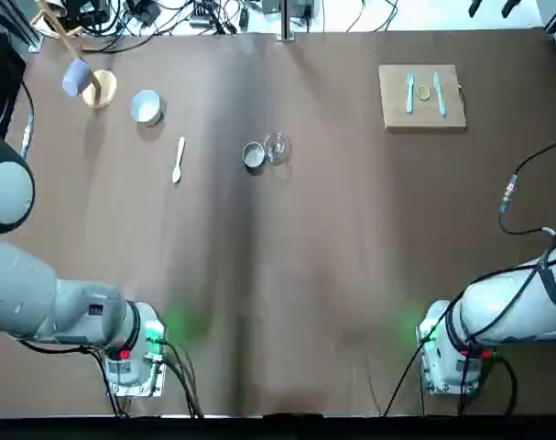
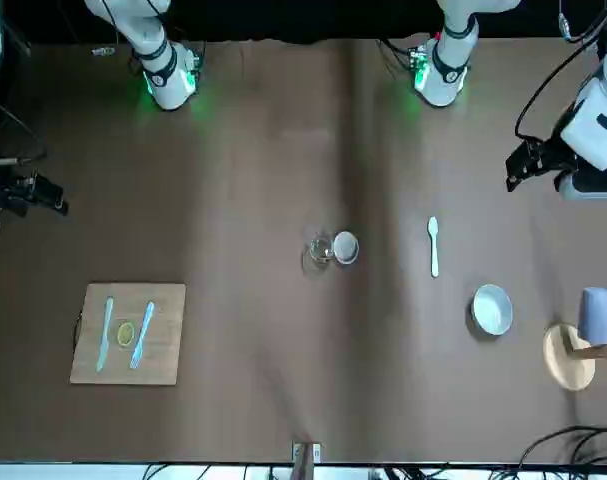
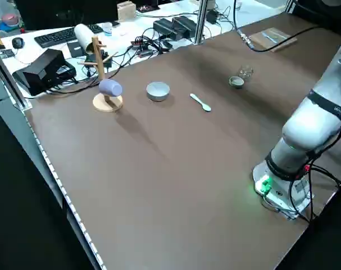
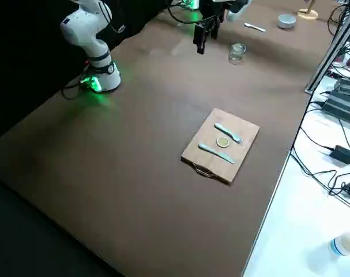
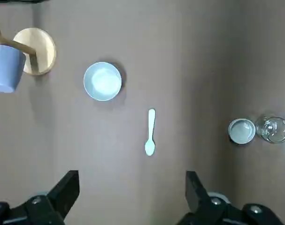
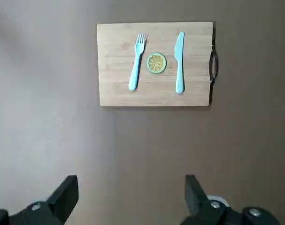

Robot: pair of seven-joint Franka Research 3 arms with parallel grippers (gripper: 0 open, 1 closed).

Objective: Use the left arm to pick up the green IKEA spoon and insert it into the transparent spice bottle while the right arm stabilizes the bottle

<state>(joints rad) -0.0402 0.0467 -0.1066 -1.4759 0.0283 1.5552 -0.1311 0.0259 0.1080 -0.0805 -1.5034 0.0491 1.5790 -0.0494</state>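
Spoon (image 5: 150,133) is lying flat on the bench (image 1: 232,321), left of the bottle (image 1: 277,147) and off to the right of the bowl (image 1: 147,107), not touching either. The left end effector (image 2: 511,180) is up in the air with its fingers spread wide and nothing between them. From there the spoon is lower down and farther out from the robot's base, pretty much in the lane between the fingers. Left arm is easily the nearer one.

Nice part is the long axis: it runs roughly out from the robot, bowl end toward the base and handle pointing away, slightly skewed. Fingers sit either side of that line, so I'd guess it's just reach out, drop down and pinch across the handle, with barely any twist.

As for looks, it's slim, pale whitish green plastic, with a smallish oval bowl. Probably skinny enough to slip or roll in the pinch if they grab off centre, and it has to go from flat to upright for the bottle anyway.

Bottle's clear glass, looks upright, with the lid (image 1: 254,155) right beside it. Right end effector (image 6: 132,192) is also spread and empty, over by the board (image 6: 156,96), so it still needs to come in and steady the glass. Nothing's picked up, so I'd call this the very start.
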